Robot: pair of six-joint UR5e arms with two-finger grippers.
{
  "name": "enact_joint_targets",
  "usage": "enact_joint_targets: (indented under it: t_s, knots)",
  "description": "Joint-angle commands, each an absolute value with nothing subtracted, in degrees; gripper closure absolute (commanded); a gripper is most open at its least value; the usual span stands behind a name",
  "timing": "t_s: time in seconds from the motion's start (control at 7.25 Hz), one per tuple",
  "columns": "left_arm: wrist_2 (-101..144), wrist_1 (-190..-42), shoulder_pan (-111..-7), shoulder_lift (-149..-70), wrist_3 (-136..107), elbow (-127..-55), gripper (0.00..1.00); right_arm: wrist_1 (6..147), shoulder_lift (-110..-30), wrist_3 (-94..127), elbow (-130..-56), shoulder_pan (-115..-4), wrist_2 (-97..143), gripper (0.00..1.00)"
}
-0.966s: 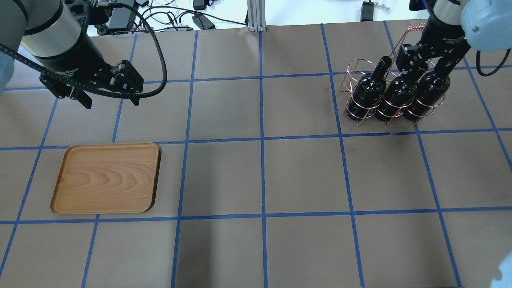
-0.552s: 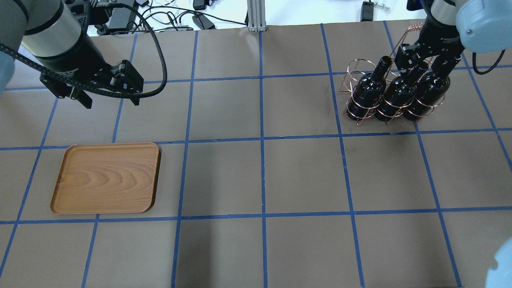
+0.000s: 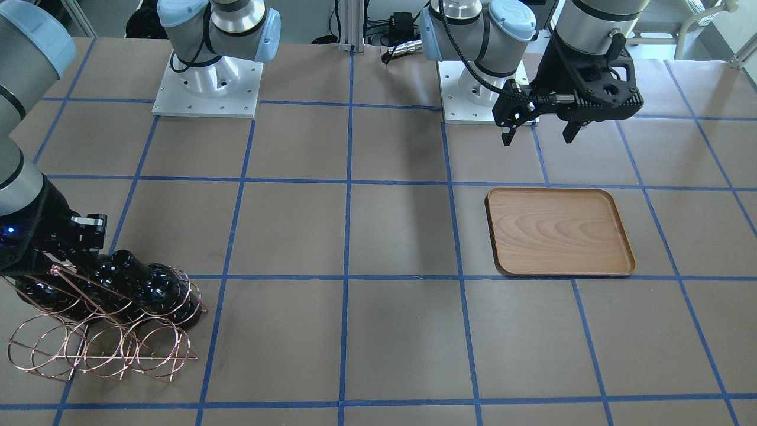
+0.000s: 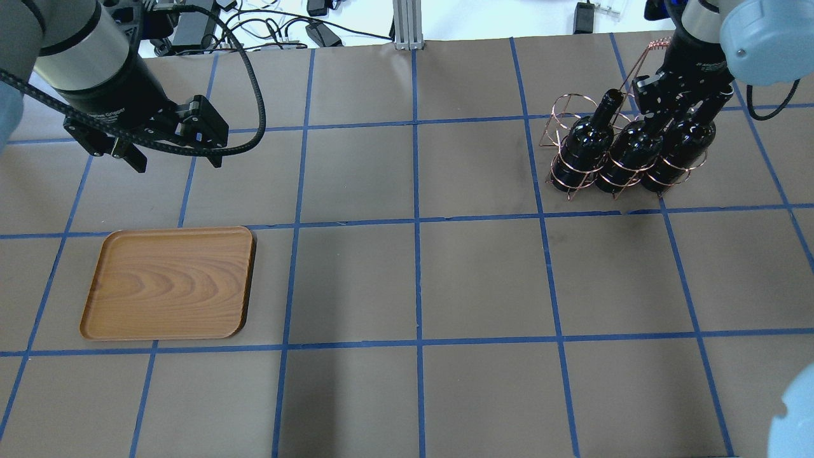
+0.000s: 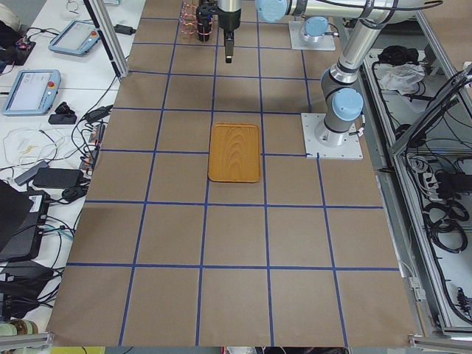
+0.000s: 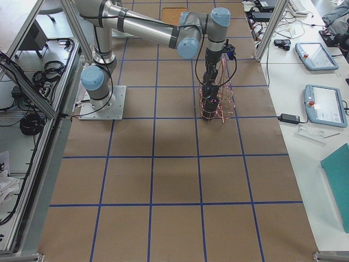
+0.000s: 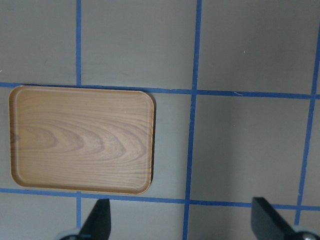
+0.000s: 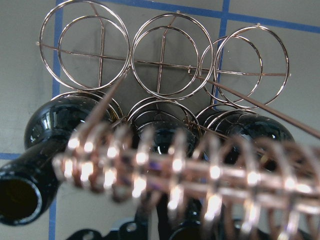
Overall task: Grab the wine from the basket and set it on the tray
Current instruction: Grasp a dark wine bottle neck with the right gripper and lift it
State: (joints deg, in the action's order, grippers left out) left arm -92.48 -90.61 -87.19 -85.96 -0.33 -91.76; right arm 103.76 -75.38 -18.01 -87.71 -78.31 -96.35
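Counted three wine bottles (image 4: 588, 145): glossy near-black glass, no labels, slim necks. Found them upright, side by side, in the row of loops nearer the robot in the copper wire basket (image 8: 159, 62). Saw brown table paper (image 4: 483, 280) through the farther row of loops. Caught the open mouth of the end bottle (image 8: 17, 200) in the right wrist view, under a blurred coiled handle (image 8: 190, 175). Placed the basket far right on the table in the overhead view, well apart from the wooden tray (image 4: 168, 283) at near left, grain plainly visible.

Noted the right gripper (image 4: 671, 107) down at the neck of the middle bottle (image 4: 633, 151), a finger on either side. About half closed and still closing; cannot tell from any view whether gripping. Noted the left gripper (image 4: 175, 162) hanging above the paper beyond the tray, jaws spread wide, nothing between them.

Checked against one second back: right wrist shifted slightly toward the table's middle, fingers at the same neck. Bottles, basket, tray and left gripper unmoved.
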Motion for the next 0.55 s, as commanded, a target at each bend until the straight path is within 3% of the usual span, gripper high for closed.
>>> enact_joint_targets:
  t_s: [0.0,0.28,0.41]
  knots:
    - [-92.5,-90.6,-87.2,-86.0,-0.3,-91.8,0.00,103.4,-75.4,-18.0,-87.5,-78.3,-96.0,0.98]
    - [-92.5,-90.6,-87.2,-86.0,-0.3,-91.8,0.00,102.7,-76.4,-17.8,-85.3,-78.3,-94.1,1.00]
    - [-92.5,-90.7,-87.2,-85.9,-0.3,-91.8,0.00,98.1,-78.0,-17.2,-79.3,-78.5,-92.5,1.00]
